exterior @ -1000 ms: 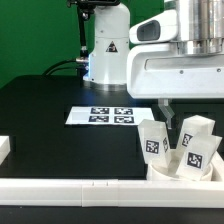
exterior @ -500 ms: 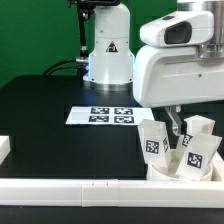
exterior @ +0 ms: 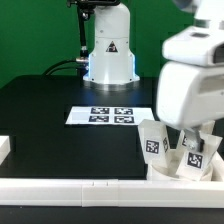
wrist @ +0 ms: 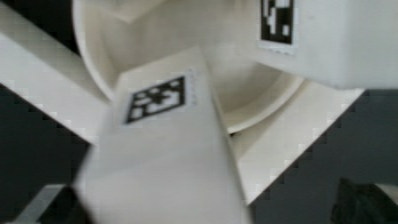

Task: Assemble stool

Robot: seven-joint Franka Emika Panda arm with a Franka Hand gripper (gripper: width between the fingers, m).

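The stool's legs [exterior: 153,141] are standing on the round seat [wrist: 249,90] at the exterior view's four o'clock, against the white rail [exterior: 70,188]. The gripper [exterior: 190,140] is sitting among them; its fingers are wide open. Crowded legs are risking a knock-over or a skewed grasp.
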